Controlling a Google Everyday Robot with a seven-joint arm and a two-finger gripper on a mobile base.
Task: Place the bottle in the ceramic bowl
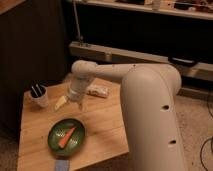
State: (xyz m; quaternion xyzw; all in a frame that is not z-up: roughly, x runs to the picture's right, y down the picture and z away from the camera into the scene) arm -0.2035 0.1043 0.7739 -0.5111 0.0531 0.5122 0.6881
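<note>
The bottle [98, 91] is small and whitish with a pale speckled label. It lies on its side on the wooden table [102, 132], near the far edge. The ceramic bowl [66, 134] is a shallow dark green dish at the table's front left, with an orange carrot-like piece [66, 136] lying in it. My gripper [78, 101] hangs from the white arm, pointing down over the table just left of the bottle and behind the bowl. It holds nothing that I can see.
A small white cup with dark sticks [38, 95] stands at the table's far left. The pale yellow wedge [61, 102] is the gripper's left finger. A blue object [61, 165] sits at the front edge. My arm's bulky white body [150, 115] covers the table's right side.
</note>
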